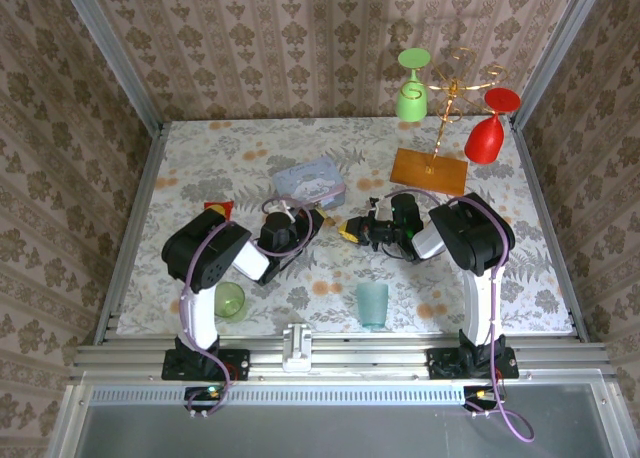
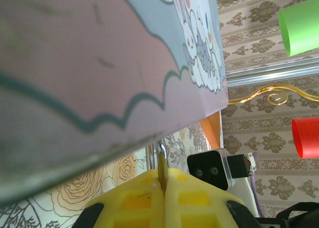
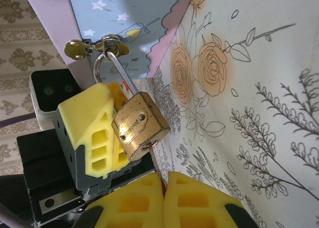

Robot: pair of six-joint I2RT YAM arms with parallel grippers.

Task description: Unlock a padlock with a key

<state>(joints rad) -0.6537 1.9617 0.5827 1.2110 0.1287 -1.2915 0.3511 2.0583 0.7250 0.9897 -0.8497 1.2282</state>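
**R gripper clenched on key, key in padlock**

R gripper: both yellow fingers are pressed together on the key. The key is a thin sliver that goes up from betw. the pads into the bottom of the padlock. The padlock is brass and tilted. Its silvery shackle passes through the gold hasp on the side of the blue tin, so the lock hangs from the tin, just above the flowered table.

L gripper is also clenched. In the L wrist view a thin brass-coloured strip sits betw. its pads, directly under a bit of silvery loop. It looks like the edge of the padlock, but I cannot confirm 100%. In the R wrist view the L fingers are right beside and behind the lock body, touching it.

Top view: the tin stands approx. in the middle of the table, w/ both grippers meeting at its near side. A green cup and a teal cup are near the front edge, well apart from the tin.
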